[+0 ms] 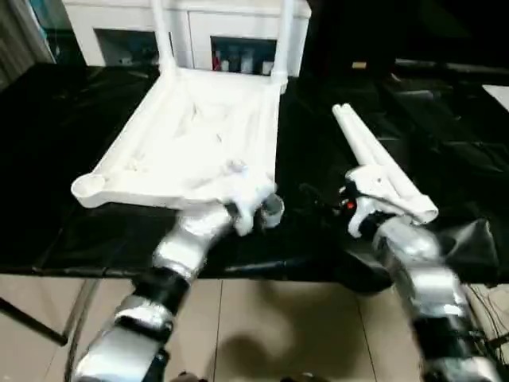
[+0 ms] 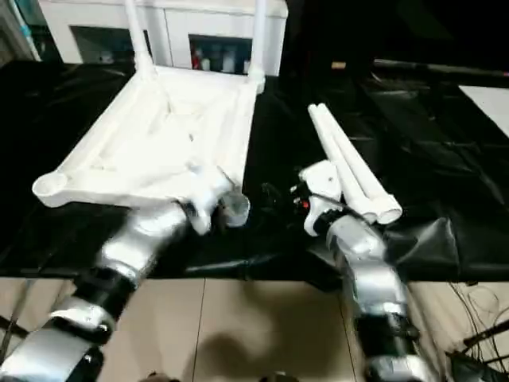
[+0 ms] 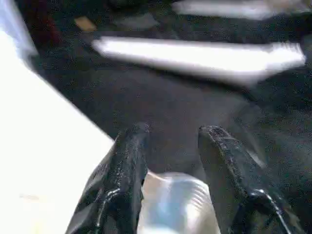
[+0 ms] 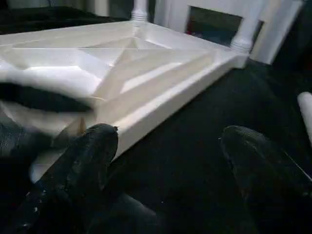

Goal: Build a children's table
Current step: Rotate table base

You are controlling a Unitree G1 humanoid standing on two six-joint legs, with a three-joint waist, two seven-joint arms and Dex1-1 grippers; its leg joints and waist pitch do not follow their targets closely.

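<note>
Left hand (image 1: 266,208) at tabletop (image 1: 191,135) edge

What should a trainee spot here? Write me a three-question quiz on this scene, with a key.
1. How many fitted legs stand upright at the far corners of the table top?
2. Where do the loose legs lie?
A. on the floor
B. side by side on the black cover, to the right of the table top
C. inside a cabinet
3. True or false: the right gripper is shut on a leg.

Key: 1. two; 2. B; 3. false, its fingers stand wide apart with nothing between them.
</note>
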